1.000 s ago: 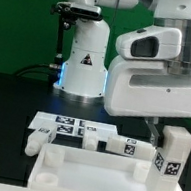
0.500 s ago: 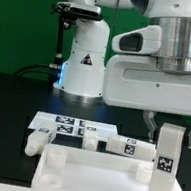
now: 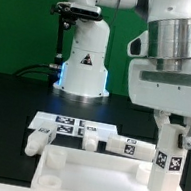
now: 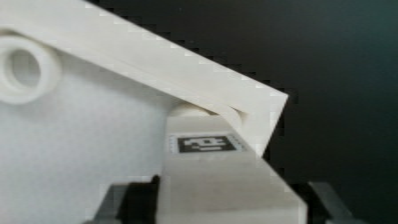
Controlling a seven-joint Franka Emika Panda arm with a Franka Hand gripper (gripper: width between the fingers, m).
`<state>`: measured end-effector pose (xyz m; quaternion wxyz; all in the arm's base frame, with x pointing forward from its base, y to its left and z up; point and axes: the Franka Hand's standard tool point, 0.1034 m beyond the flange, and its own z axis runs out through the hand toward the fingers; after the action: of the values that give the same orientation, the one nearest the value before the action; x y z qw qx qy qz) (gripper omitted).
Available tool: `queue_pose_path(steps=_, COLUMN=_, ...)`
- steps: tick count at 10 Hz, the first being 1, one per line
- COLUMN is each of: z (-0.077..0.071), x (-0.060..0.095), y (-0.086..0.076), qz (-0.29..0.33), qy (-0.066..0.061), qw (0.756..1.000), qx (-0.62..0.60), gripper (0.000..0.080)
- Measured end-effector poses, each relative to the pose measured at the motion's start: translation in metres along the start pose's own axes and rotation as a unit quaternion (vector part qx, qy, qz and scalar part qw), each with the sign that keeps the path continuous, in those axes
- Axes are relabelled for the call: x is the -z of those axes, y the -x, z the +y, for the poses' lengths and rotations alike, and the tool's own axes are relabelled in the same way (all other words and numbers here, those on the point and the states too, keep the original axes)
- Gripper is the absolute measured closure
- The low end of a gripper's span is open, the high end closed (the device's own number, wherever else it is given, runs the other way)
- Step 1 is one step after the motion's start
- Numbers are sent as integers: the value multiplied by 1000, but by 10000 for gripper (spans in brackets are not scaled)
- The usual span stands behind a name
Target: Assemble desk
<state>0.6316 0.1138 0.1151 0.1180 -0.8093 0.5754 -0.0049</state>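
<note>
Since the fingers (image 4: 125,205) are clamped on either side of an upright leg (image 3: 167,157), the main risk lies in how it seats. In the exterior view the leg stands at about four o'clock, in the socket at the near corner of the desk panel (image 3: 100,174), which lies at six o'clock on the black tabletop (image 3: 5,108). If the leg's end sits askew in the corner socket, pressing down could tilt it in the grip or push the unfixed panel aside.

The wrist view shows the leg's tag sticker (image 4: 208,142) and the panel's corner edge, but the leg covers the socket it stands in. Only another socket (image 4: 22,65) shows, so I cannot tell whether the end is fully in.

Behind the panel, toward the centre, loose legs (image 3: 111,140) lie beside the marker board (image 3: 66,122). There are three of them. Farthest back, at eleven o'clock, stands the robot base (image 3: 85,66).
</note>
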Motion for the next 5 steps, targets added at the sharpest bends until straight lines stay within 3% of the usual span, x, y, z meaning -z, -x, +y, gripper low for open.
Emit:
queue_pose_path(steps=1, z=1, x=-1, y=1, qz=0, qy=1, qw=1000, qx=14, gripper=504)
queue_pose_path(steps=3, z=2, x=-2, y=-1, qz=2, qy=4, qw=992, qx=123, gripper=220)
queue_pose_path(steps=4, z=3, x=-1, y=-1, qz=1, qy=7, qw=981, qx=195, gripper=220)
queue_pose_path(steps=5, z=3, x=0, y=4, qz=-2, qy=23, qw=958, qx=286, gripper=162)
